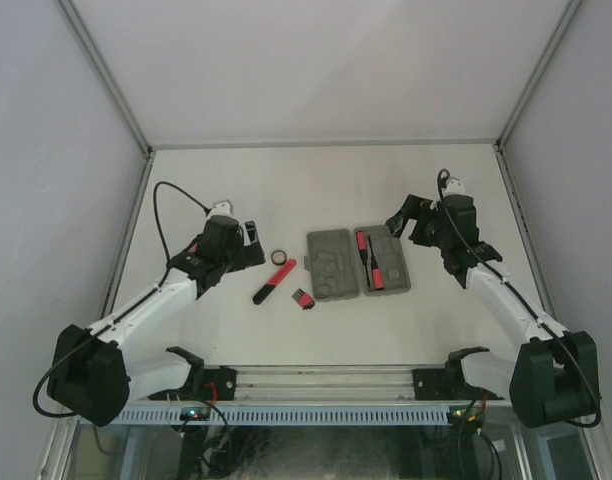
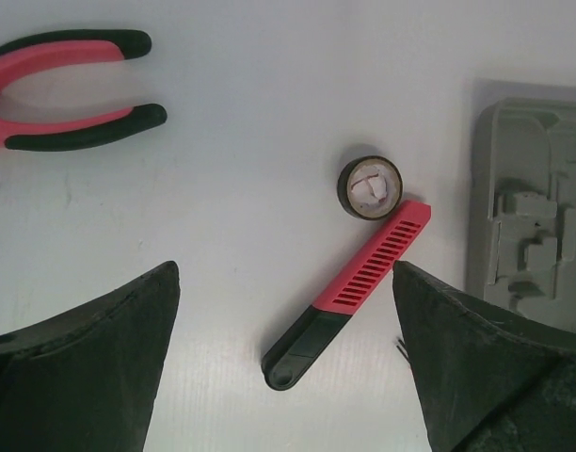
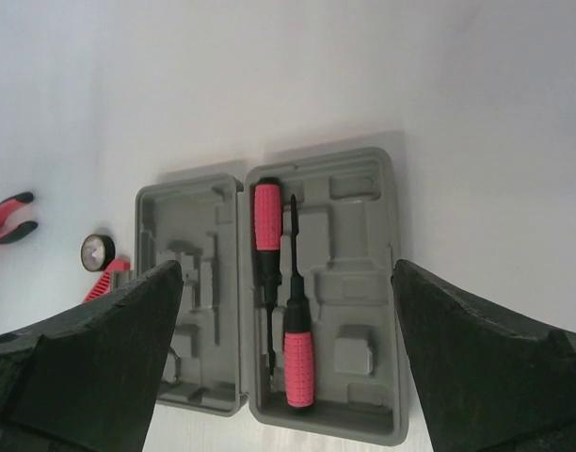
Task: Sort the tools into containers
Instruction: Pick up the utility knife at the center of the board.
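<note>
Left pincer [image 2: 286, 278] gapes wide toward longer red-black tool [image 2: 365, 273]; right pincer [image 3: 286, 273] wide toward case [image 3: 368, 221].

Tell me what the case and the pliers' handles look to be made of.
Case: grey moulded plastic, matt, going by its dull even surface and rounded recesses. Pliers: red-and-black grips, probably plastic or rubber with a slight sheen; their head is out of frame.

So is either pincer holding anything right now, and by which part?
Nothing is held. Left pincer and right pincer are both open, with nothing between the fingers.
</note>
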Motion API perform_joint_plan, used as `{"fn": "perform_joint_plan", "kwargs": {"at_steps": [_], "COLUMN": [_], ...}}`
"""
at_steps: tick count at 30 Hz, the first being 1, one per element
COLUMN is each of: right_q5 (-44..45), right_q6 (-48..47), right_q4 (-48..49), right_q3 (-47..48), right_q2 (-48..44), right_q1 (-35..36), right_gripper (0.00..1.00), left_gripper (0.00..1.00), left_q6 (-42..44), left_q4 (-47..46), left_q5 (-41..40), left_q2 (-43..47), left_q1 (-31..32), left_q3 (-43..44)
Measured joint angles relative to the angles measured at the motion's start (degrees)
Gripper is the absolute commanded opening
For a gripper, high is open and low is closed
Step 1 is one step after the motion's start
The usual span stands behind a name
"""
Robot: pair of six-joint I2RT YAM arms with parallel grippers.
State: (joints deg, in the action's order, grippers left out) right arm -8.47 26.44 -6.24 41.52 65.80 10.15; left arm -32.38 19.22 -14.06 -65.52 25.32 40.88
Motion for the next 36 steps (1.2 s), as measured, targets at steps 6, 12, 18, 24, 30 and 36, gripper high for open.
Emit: {"fn": "perform_joint_plan", "kwargs": {"at_steps": [6, 12, 18, 24, 30, 36], "right_q5": [-2.89, -4.81, -6.58, -8.07, -9.16, -10.34], "right_q6": [-0.04, -0.07, -0.09, -0.09, -0.09, -0.09], "right_q4": [-0.66, -0.87, -0.85, -0.85, -0.85, -0.85], "right_q3": [0.00, 0.00, 0.00, 0.00, 0.00, 0.00], "right_q2": [2.01, 2.91, 4.22, 4.72, 5.14, 5.77], "right_q1": [-0.04, -0.07, -0.07, -0.07, -0.07, -0.07], "right_gripper": [0.91, 0.91, 0.89, 0.86, 0.83, 0.80], "left_gripper": [0.92, 0.89, 0.80, 0.69, 0.58, 0.50], "left_q6": [1.97, 4.11, 5.07, 5.60, 6.01, 5.97], "left_q4": [-1.27, -1.31, -1.31, -0.94, 1.75, 4.04], "left_q5": [5.95, 10.73, 12.46, 13.29, 12.92, 12.00], "left_q2": [-4.70, -8.17, -9.53, -12.52, -15.91, -17.18], "left_q1": [0.00, 1.11, 3.89, 5.84, 8.41, 8.94], "left_q3": [0.20, 0.20, 0.20, 0.22, 0.50, 0.76]}}
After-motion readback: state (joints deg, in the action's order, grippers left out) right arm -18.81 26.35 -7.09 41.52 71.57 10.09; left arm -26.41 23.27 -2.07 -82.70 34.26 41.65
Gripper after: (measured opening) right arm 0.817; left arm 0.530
